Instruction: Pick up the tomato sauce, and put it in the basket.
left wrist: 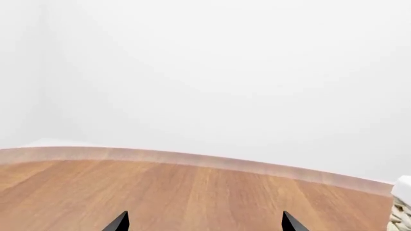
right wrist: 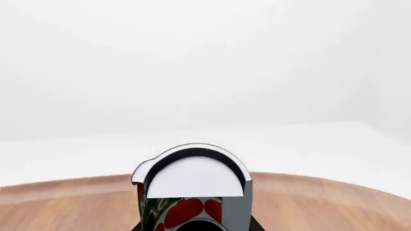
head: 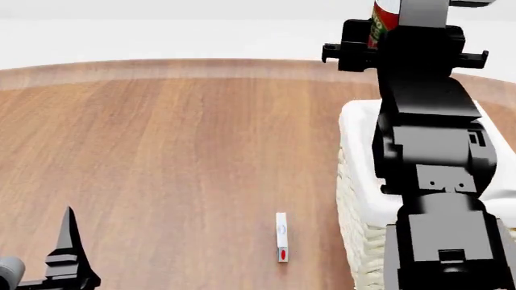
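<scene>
Tomato sauce (right wrist: 189, 202) sits clamped in the right tool (head: 379, 27), held high in the air above the far end of the basket (head: 359, 199). The basket stands on the right side of the wooden surface (head: 177, 157), with a small white stick (head: 281, 237) lying just beside it. The left tool (left wrist: 204, 224) holds nothing, its two tips spread apart low over the surface.

tomato sauce (head: 383, 16) top cropped, basket (head: 359, 199) partly hidden
</scene>
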Motion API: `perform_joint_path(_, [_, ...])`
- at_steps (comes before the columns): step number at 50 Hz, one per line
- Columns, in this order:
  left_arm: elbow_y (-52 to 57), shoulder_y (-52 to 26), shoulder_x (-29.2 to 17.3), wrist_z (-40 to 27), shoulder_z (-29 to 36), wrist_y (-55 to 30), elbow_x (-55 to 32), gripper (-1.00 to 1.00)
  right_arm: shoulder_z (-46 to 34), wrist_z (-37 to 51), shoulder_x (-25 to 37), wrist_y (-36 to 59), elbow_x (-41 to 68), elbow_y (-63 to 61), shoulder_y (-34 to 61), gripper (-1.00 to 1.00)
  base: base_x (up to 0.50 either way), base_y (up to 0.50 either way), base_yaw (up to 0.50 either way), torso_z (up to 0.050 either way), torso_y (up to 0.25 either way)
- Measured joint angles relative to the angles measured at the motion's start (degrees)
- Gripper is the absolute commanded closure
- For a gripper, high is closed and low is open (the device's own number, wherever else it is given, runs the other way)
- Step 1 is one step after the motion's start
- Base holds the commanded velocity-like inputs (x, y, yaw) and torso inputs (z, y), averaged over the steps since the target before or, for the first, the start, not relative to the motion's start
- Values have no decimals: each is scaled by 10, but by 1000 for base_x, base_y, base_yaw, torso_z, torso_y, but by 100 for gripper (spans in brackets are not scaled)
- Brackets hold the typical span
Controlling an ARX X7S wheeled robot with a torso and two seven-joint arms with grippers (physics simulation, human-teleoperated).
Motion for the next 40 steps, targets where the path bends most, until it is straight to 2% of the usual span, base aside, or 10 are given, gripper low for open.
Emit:
perform_joint_path(20, [3,5,-2,-3,1,4,-5,-100,116,19,14,30,-105,67,1,100,0,0,0,0,1])
perform_joint_path(40, [-12,9,-4,-1,0,19,-7,-100,141,37,27,93,-145,72,-6,100,0,0,0,0,0])
